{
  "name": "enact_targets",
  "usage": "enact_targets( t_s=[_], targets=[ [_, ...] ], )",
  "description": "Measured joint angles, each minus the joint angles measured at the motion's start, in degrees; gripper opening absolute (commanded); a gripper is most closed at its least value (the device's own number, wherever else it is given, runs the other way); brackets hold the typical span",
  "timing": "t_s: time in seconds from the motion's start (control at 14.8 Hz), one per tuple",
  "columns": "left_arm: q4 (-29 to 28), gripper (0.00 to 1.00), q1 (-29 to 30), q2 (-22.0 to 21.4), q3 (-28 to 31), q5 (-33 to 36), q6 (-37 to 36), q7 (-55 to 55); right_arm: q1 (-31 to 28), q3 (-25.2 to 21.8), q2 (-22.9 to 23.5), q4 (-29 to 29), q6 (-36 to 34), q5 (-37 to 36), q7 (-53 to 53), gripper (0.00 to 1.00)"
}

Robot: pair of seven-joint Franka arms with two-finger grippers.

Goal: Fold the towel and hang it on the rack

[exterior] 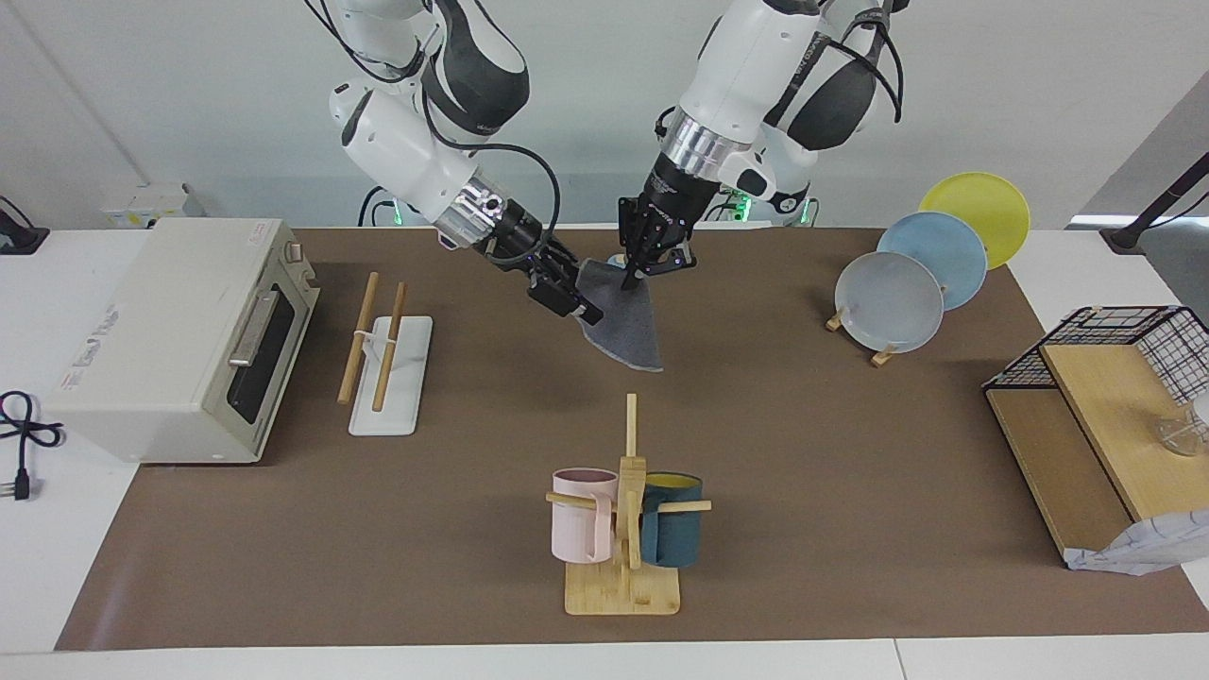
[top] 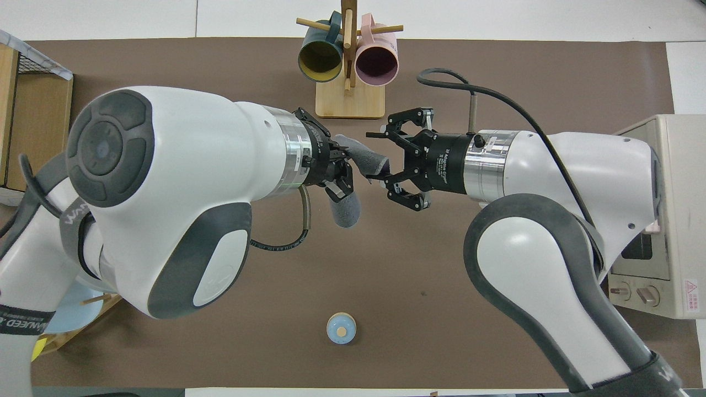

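The towel (exterior: 628, 326) shows its dark grey face and hangs in the air over the middle of the mat, between both grippers; it also shows in the overhead view (top: 368, 157). My left gripper (exterior: 630, 277) is shut on its upper corner. My right gripper (exterior: 574, 297) is beside it with its jaws open around the towel's other edge, as the overhead view (top: 385, 156) shows. The rack (exterior: 392, 378), with a white base and two wooden rods, stands on the mat toward the right arm's end, apart from both grippers.
A toaster oven (exterior: 179, 331) stands beside the rack at the right arm's end. A bamboo mug stand (exterior: 623, 529) is farther from the robots than the towel. A plate stand (exterior: 907, 283) and a wire-and-wood shelf (exterior: 1105, 397) are at the left arm's end. A small blue round thing (top: 341, 329) lies near the robots.
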Motion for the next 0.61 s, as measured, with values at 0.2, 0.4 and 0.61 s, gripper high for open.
enact_targets(
  t_s=[0.2,0.4,0.61],
  targets=[
    [0.0,0.0,0.0,0.0,0.1,0.0,0.0,-0.1,0.0,0.0,0.3,0.0,0.0,0.9,-0.7,0.0],
    [0.0,0.0,0.0,0.0,0.1,0.0,0.1,-0.3,-0.1,0.0,0.3,0.0,0.0,1.0,-0.7,0.0],
    [-0.1,0.0,0.0,0.0,0.1,0.3,0.1,-0.5,-0.1,0.0,0.3,0.0,0.0,1.0,-0.8,0.0]
  ],
)
